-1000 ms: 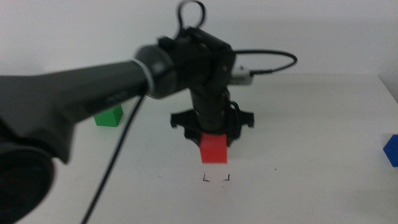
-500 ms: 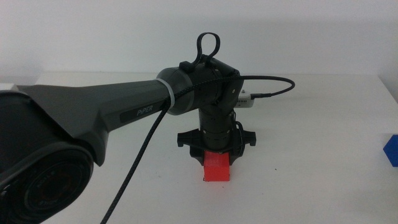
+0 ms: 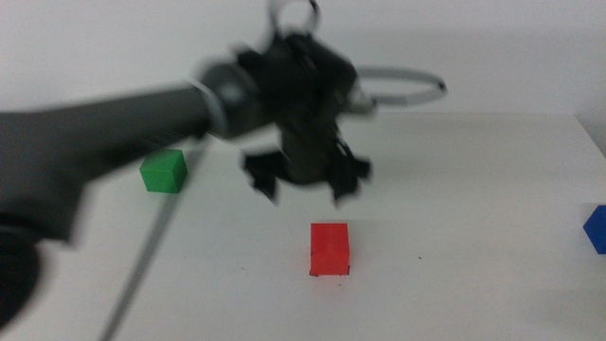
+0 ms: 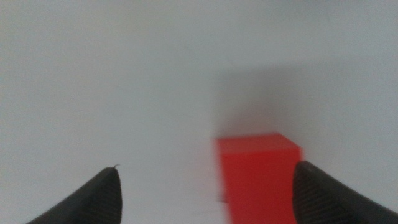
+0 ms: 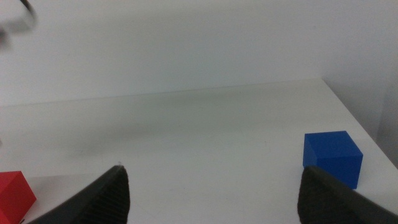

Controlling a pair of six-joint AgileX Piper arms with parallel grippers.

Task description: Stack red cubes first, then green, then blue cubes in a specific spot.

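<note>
- The red cube (image 3: 329, 248) sits alone on the white table (image 3: 473, 189), just forward of the table's middle, on the marked spot (image 3: 347, 272), whose black corner marks barely peek out at the cube's base on the near side.
- It stands flat and square, one face turned toward the table's near edge; being a cube, it has no long axis to speak of.
- The left gripper (image 3: 305, 186) hangs in the air above and just behind the red cube, blurred, its jaws spread wide and holding nothing; the left wrist view shows the cube between and beyond the parted jaws, touching neither.
- The green cube (image 3: 163, 171) rests flat toward the table's far left, well apart from the red one.
- The blue cube (image 3: 597, 228) lies at the table's right edge, partly cut off in the middle view.
- The right gripper (image 5: 214, 193) waits high over the table on the right side, jaws released and wide apart, with the blue cube near one jaw.
</note>
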